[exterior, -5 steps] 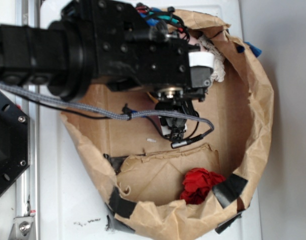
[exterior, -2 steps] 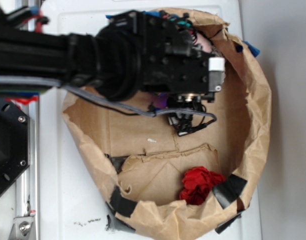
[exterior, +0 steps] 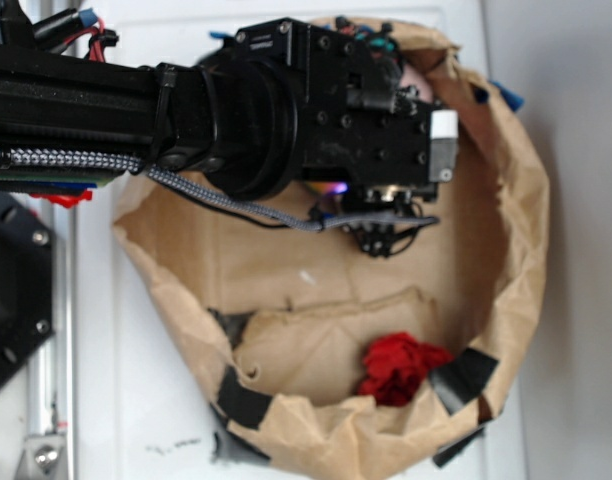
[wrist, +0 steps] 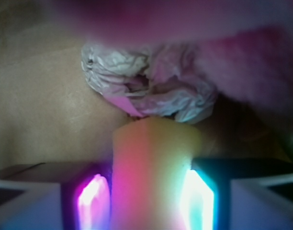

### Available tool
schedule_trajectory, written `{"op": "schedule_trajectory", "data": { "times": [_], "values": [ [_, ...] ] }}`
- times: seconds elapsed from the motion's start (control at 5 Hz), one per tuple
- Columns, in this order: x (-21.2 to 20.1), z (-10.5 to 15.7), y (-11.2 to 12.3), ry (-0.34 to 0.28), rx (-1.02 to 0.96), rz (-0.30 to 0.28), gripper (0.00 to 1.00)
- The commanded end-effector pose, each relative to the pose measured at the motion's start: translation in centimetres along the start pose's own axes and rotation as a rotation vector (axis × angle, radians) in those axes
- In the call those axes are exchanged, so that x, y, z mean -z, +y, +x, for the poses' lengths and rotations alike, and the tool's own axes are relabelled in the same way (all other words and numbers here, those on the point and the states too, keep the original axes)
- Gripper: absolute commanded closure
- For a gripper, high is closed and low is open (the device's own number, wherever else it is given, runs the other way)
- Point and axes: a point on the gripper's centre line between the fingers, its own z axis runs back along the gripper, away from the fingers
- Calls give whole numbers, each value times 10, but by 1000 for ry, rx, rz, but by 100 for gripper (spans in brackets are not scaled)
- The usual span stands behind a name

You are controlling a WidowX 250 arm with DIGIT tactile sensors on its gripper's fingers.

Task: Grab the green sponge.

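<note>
Between pincer (wrist: 151, 191) pads — green sponge (wrist: 153, 167), lower end cut off.

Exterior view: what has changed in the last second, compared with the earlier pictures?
The arm shifted toward the top and right of the frame, carrying the gripper deeper into the paper-lined bin. In the wrist view the yellow sponge sits between its fingers. The red cloth wad stayed put.
</note>
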Motion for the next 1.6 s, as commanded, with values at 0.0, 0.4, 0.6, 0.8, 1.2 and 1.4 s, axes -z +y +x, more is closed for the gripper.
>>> {"op": "schedule_trajectory", "data": {
  "times": [0.0, 0.4, 0.6, 0.8, 1.2, 1.4],
  "values": [
    [-8, 2, -1, -32, 20, -1, 100],
    [-23, -2, 1, -37, 20, 5, 100],
    [-66, -21, -1, -53, 43, -24, 100],
    [-110, -41, -2, -16, 43, -54, 100],
    [-135, -57, 4, -37, 28, -129, 100],
    [-135, -55, 6, -41, 23, -146, 100]
  ]
}}
